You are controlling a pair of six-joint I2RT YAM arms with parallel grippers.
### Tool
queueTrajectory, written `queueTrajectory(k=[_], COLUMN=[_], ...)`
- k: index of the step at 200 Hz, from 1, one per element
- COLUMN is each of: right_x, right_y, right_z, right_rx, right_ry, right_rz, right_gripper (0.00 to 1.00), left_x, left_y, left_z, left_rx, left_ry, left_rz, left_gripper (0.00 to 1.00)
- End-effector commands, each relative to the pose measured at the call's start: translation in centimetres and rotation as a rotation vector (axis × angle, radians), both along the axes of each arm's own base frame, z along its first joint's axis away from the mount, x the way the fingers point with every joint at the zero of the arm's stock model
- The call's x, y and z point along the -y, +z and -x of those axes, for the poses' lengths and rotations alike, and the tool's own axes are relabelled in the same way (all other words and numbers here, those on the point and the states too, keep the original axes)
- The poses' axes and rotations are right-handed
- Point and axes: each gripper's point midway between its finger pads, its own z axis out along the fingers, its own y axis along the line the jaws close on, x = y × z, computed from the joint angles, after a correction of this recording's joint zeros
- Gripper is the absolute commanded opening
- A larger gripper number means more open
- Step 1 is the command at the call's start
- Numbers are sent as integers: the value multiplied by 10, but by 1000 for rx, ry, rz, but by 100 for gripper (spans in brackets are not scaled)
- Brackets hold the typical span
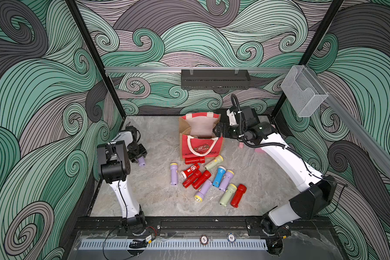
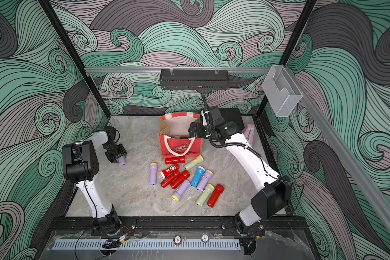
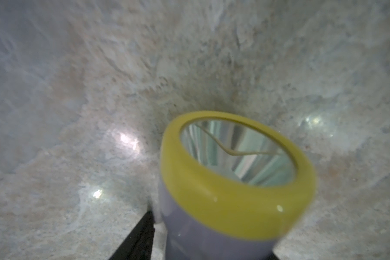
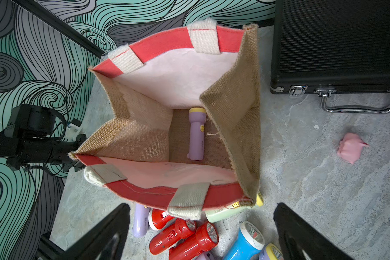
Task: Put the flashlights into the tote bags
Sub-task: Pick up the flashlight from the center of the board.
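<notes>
The left claw (image 1: 140,158), at middle left in both top views, straddles a lilac yellow-rimmed flashlight (image 3: 223,198) low over the marble table (image 1: 149,193). One black finger (image 3: 135,238) lies against its body in the left wrist view, but I cannot tell whether the jaws are pressing it. The right claw (image 4: 202,206) is spread wide with nothing between its fingers, poised at the right edge of the open tote bag (image 1: 200,148), which stands upright at centre. A second lilac flashlight (image 4: 196,135) lies on the bag's floor. The other flashlights (image 1: 202,179), red, lilac, pale green and blue, lie scattered just below the bag, and a black case (image 4: 336,45) fills the right wrist view's upper right
</notes>
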Motion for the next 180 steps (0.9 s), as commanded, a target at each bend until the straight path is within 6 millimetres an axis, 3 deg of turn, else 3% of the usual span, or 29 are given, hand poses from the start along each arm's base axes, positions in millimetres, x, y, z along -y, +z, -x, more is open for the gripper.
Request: queueTrajectory(k=[1,51,93,145,180], right_x=[6,3,-2,-3,-1], right_y=[7,2,2,0,-2], right_z=[3,2,0,-3,-5], right_rx=[15,2,-2,-13,-17], right_ry=[-29,-33,-25,-28,-34], right_rz=[-1,-22,-37,-50,-52], right_gripper=[100,99,99,99,99], left_x=[1,4,10,36,75], left_y=[-8,1,29,99,161], left_z=[11,20,23,16,2], left_rx=[-26,-19,33,182,341], left_ry=[6,-10,-17,-40,-117], left_rz=[7,-11,-21,-20,16], left_gripper=[51,29,14,0,0])
